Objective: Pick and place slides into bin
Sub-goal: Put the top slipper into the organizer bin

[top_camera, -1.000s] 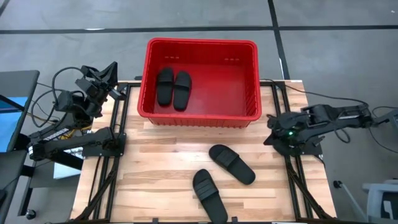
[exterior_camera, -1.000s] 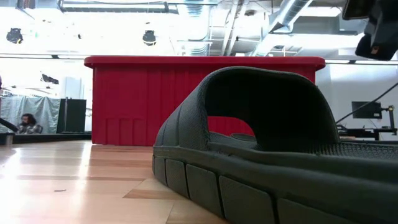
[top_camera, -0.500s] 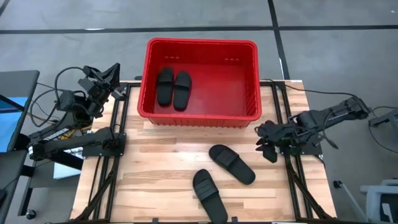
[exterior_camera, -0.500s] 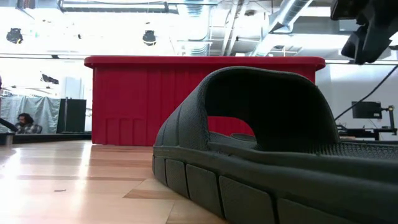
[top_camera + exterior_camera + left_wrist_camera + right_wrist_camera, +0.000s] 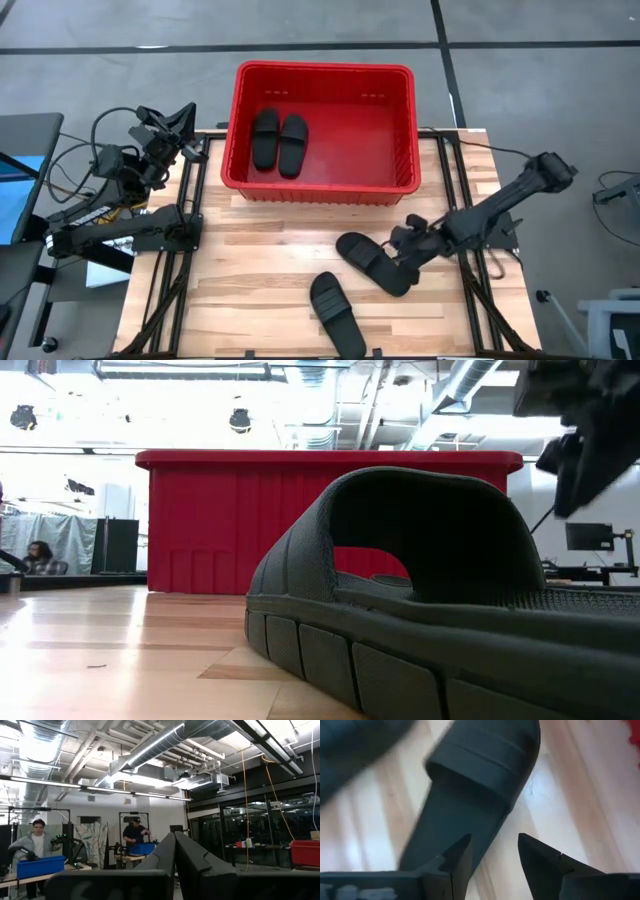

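Two slides (image 5: 277, 140) already lie side by side inside the red bin (image 5: 325, 74), near its left wall. Two more are on the wooden worktop (image 5: 250, 260) in front of the bin: the nearer slide (image 5: 372, 263) lies at an angle, and the front slide (image 5: 334, 312) is close to the front edge.

The right end effector (image 5: 408, 244) is low over the right end of the nearer slide, and its fingers (image 5: 540, 860) stand apart, with nothing between them yet. In the right wrist view the sole end is just under the gap, but it sits more toward one finger than in the middle.

I think the main risk is an off-centre grip. If the fingers close only on the thin edge of the sole, the soft rubber can bend and slip out during the lift to the bin. If the end effector goes down too steeply, it can push the slide along the worktop toward the front slide, or press into the wood.

The left end effector (image 5: 186, 118) waits at the left side of the worktop with its fingers together, pointing up into the room, holding nothing.
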